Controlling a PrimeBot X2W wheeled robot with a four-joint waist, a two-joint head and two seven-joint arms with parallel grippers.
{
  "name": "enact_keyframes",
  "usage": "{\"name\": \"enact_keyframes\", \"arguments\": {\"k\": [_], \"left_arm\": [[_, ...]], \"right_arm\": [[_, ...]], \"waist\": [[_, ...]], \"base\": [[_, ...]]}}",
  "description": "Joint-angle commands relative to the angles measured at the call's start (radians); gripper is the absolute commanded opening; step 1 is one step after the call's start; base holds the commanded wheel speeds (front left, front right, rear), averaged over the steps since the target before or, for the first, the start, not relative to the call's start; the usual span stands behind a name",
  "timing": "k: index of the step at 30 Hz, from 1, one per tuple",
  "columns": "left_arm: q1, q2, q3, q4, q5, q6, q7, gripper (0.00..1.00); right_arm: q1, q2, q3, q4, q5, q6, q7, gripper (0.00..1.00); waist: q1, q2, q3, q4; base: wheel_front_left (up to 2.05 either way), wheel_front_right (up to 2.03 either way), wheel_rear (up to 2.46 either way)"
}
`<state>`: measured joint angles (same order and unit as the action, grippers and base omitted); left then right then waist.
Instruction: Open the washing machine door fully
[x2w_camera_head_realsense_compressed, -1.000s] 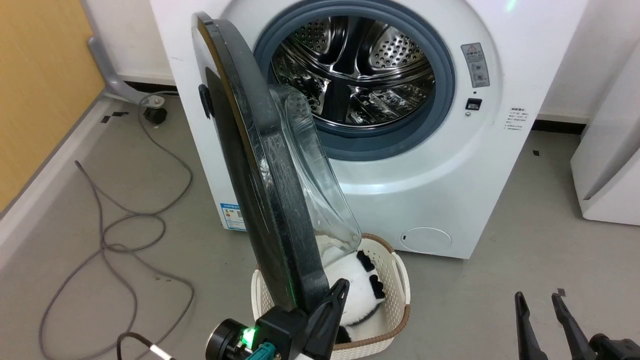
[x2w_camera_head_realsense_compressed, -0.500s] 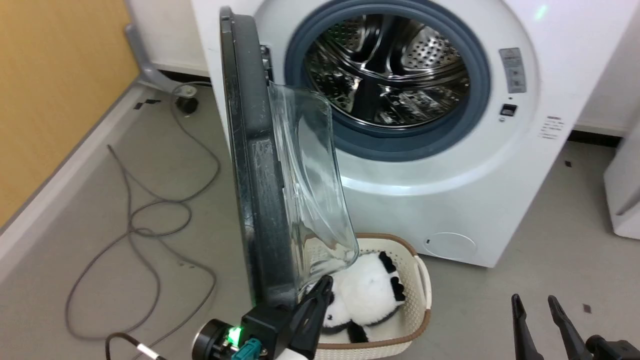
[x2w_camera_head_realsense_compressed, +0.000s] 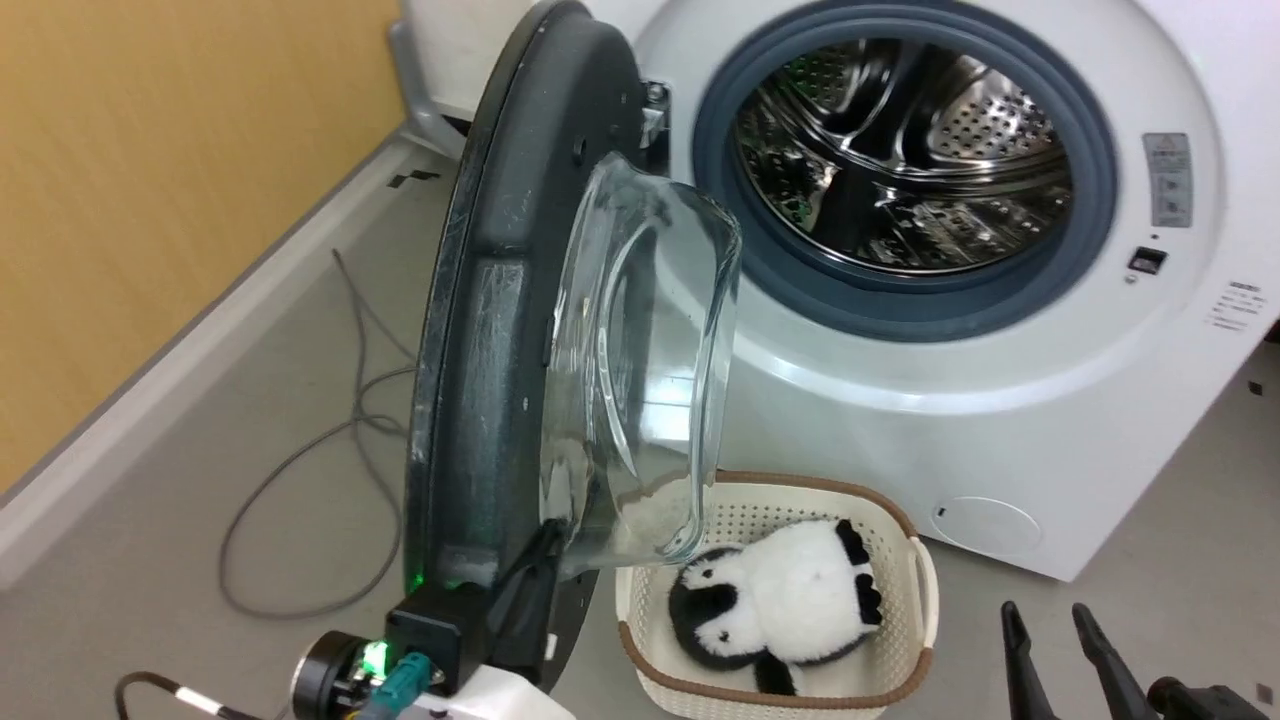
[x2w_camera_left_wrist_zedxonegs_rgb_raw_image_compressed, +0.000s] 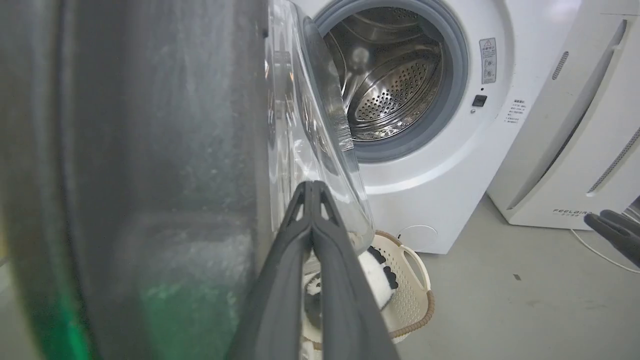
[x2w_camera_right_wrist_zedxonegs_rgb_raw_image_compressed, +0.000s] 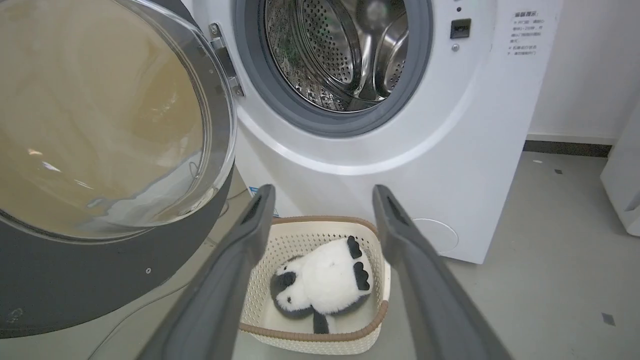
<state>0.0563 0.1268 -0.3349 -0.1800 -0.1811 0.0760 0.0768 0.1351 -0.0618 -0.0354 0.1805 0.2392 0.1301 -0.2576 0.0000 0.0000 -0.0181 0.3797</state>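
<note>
The washing machine door (x2w_camera_head_realsense_compressed: 480, 330) stands swung out on its left hinge, its dark inner face and clear glass bowl (x2w_camera_head_realsense_compressed: 640, 370) turned toward me. The white washing machine (x2w_camera_head_realsense_compressed: 1000, 420) shows its grey rubber ring and steel drum (x2w_camera_head_realsense_compressed: 900, 160). My left gripper (x2w_camera_head_realsense_compressed: 545, 540) is shut, fingers pressed together against the door's inner face at its bottom, beside the bowl; the left wrist view shows the joined fingertips (x2w_camera_left_wrist_zedxonegs_rgb_raw_image_compressed: 311, 187) along the door (x2w_camera_left_wrist_zedxonegs_rgb_raw_image_compressed: 150, 150). My right gripper (x2w_camera_head_realsense_compressed: 1047, 625) hangs open at the lower right, holding nothing, its fingers (x2w_camera_right_wrist_zedxonegs_rgb_raw_image_compressed: 250, 235) spread wide in its wrist view.
A white basket (x2w_camera_head_realsense_compressed: 925, 590) holding a panda plush (x2w_camera_head_realsense_compressed: 790, 595) sits on the floor under the door. Grey cables (x2w_camera_head_realsense_compressed: 330, 450) loop across the floor at left, beside a yellow wall (x2w_camera_head_realsense_compressed: 150, 200). A white FEELBAIR appliance (x2w_camera_left_wrist_zedxonegs_rgb_raw_image_compressed: 575, 125) stands right of the machine.
The door has swung further out, from edge-on to showing its inner face. My left gripper has followed its bottom edge. The head camera has turned, shifting the whole picture.
</note>
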Motion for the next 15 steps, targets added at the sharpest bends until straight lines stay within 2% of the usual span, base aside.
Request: {"name": "enact_keyframes", "arguments": {"k": [1, 15], "left_arm": [[-0.006, 0.007, 0.008, 0.0, -0.004, 0.006, -0.007, 0.0], [-0.045, 0.035, 0.145, 0.054, -0.07, 0.051, -0.067, 0.0]], "right_arm": [[0.0, -0.003, 0.001, 0.002, 0.008, 0.001, -0.004, 1.0], [-0.015, -0.044, 0.022, -0.013, 0.008, 0.001, 0.003, 1.0]], "waist": [[0.0, 0.0, 0.0, 0.011], [0.0, 0.0, 0.095, 0.061]], "base": [[0.0, 0.0, 0.0], [0.0, 0.0, 0.0]]}}
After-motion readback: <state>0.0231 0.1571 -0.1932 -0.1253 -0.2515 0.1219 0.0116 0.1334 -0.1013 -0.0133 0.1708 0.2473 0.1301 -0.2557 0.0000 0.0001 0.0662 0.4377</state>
